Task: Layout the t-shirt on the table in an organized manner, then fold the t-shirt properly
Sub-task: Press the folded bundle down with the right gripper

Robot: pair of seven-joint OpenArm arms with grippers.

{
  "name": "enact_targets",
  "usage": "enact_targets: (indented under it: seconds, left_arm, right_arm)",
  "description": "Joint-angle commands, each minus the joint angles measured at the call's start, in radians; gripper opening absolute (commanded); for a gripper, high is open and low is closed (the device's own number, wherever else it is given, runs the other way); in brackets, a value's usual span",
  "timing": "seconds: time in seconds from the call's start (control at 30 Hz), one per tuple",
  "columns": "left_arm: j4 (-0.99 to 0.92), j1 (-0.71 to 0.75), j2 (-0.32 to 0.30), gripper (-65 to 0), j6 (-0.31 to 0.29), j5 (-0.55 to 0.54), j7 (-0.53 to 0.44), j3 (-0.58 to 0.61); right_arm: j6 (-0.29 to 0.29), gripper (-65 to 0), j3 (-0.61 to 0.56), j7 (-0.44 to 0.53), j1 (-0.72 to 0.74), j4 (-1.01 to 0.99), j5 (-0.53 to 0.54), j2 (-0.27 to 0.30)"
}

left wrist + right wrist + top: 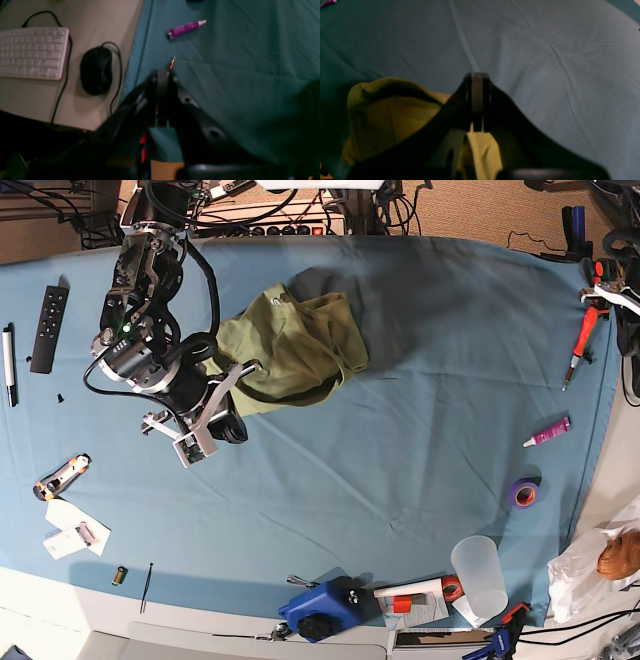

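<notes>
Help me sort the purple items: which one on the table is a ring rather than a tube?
The purple tape roll, a flat ring with an open centre, lying nearer the clear cup than the purple tube.

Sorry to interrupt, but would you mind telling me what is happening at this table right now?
A two-armed robot is working on an olive-green t-shirt that lies bunched up on the teal table, not yet spread flat. The right hand is shut on nothing, well above the shirt. The left hand is shut too, holding nothing, over bare cloth near a purple tube.
</notes>
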Motion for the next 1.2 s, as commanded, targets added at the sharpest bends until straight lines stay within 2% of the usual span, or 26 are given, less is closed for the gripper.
enact_targets:
  seconds: [0.0, 0.27, 1.03, 1.17]
  left_arm:
    - [0.017, 0.014, -0.008, -65.0, 0.002, -0.01, -0.032, -0.007]
    - [0.017, 0.091, 0.014, -65.0, -0.011, -0.006, -0.074, -0.007]
    - [0.017, 0.09, 0.03, -65.0, -0.008, -0.011, -0.075, -0.007]
    - [0.017, 0.09, 0.03, -65.0, -0.008, -0.038, -0.074, -0.007]
  right_arm:
    - [0.002, -65.0, 0.002, 0.02, 0.016, 0.018, 0.013, 0.003]
    - [0.002, -65.0, 0.002, 0.018, 0.016, 0.018, 0.013, 0.003]
    - [0.002, -65.0, 0.002, 0.015, 0.016, 0.018, 0.013, 0.003]
    - [0.002, -65.0, 0.002, 0.014, 0.015, 0.018, 0.012, 0.003]
